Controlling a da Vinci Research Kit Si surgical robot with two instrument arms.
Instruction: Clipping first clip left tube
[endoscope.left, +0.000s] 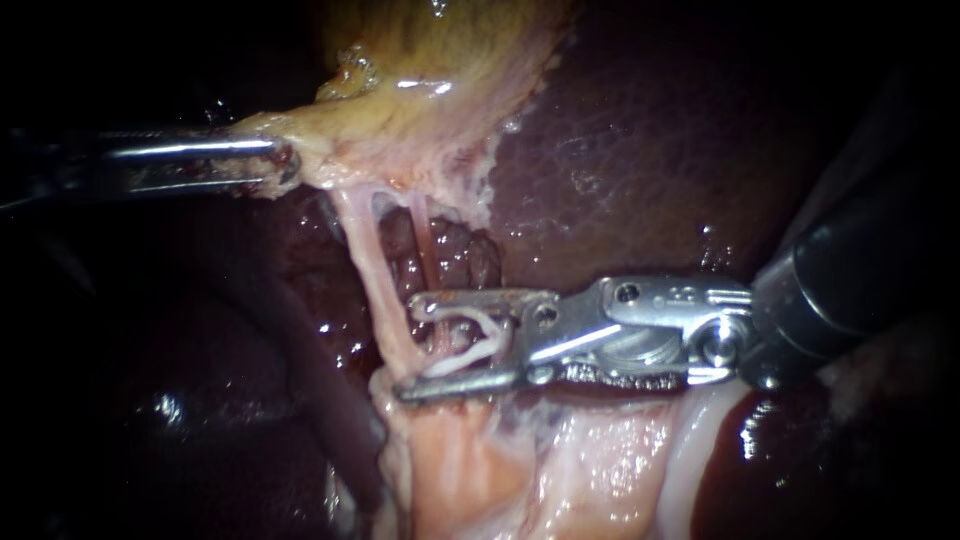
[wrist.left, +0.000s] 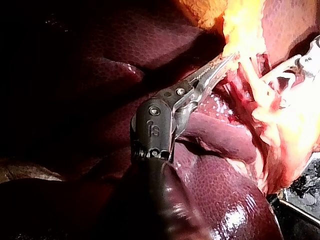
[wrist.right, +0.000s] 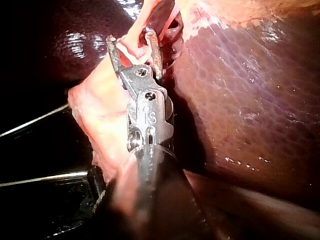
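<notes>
Behind both instruments lies the big, dark red, shiny liver (endoscope.left: 650, 170). Above your right instrument's jaws hangs the soft, pale yellow gallbladder (endoscope.left: 430, 80). Your left instrument (endoscope.left: 280, 162) has its jaws pinched tight on the gallbladder's edge, I think to pull the tubes straight. Your right instrument (endoscope.left: 405, 345) has its jaws wide apart. The pale pink left tube (endoscope.left: 372, 275) sits right at their tips, with a thinner tube (endoscope.left: 424, 235) just beside it. Both jaws touch a small white bent clip (endoscope.left: 478, 340) between them. Everything looks wet and slippy, with little room.
</notes>
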